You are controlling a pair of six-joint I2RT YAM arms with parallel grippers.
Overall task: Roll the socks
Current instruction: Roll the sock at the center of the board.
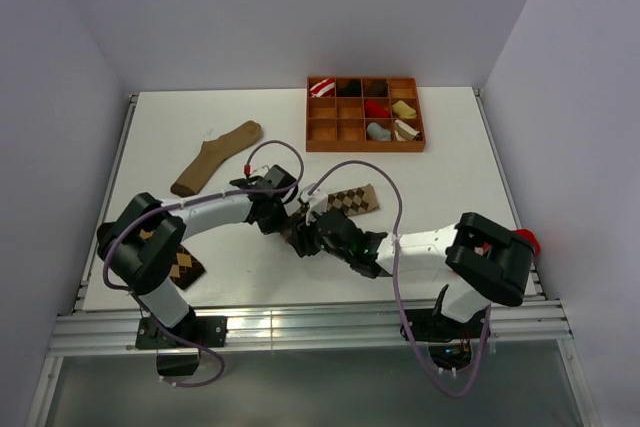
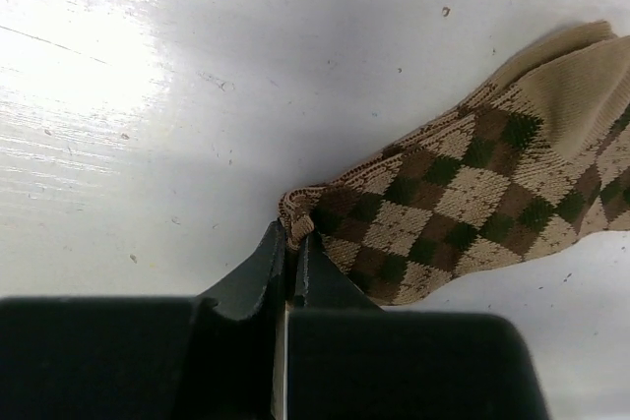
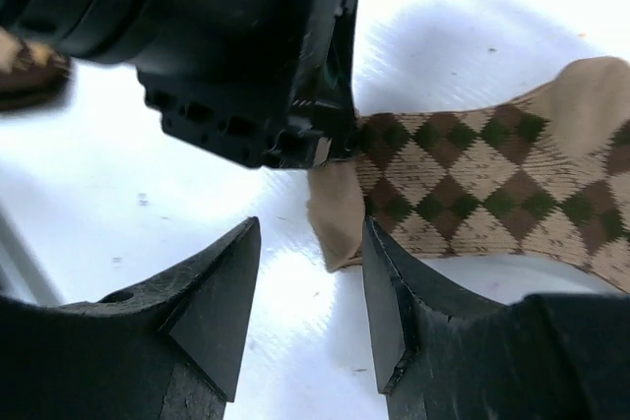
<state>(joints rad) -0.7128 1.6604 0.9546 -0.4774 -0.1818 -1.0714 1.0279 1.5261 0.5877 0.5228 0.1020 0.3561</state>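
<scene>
The lighter argyle sock (image 1: 352, 199) lies flat on the white table, right of centre. My left gripper (image 1: 281, 228) is shut on that sock's near corner; the left wrist view shows the fabric edge pinched between the fingertips (image 2: 293, 235), with the rest of the sock (image 2: 472, 194) spread to the right. My right gripper (image 1: 312, 239) is open just beside it; in the right wrist view (image 3: 310, 272) a tan flap of the sock (image 3: 340, 218) hangs between the jaws. The darker argyle sock (image 1: 184, 265) lies partly under the left arm. A small grey sock (image 1: 377, 131) sits in the tray.
A long plain tan sock (image 1: 215, 157) lies at the back left. A brown compartment tray (image 1: 322, 145) with several rolled socks stands at the back right. The two grippers are close together. White walls enclose the table.
</scene>
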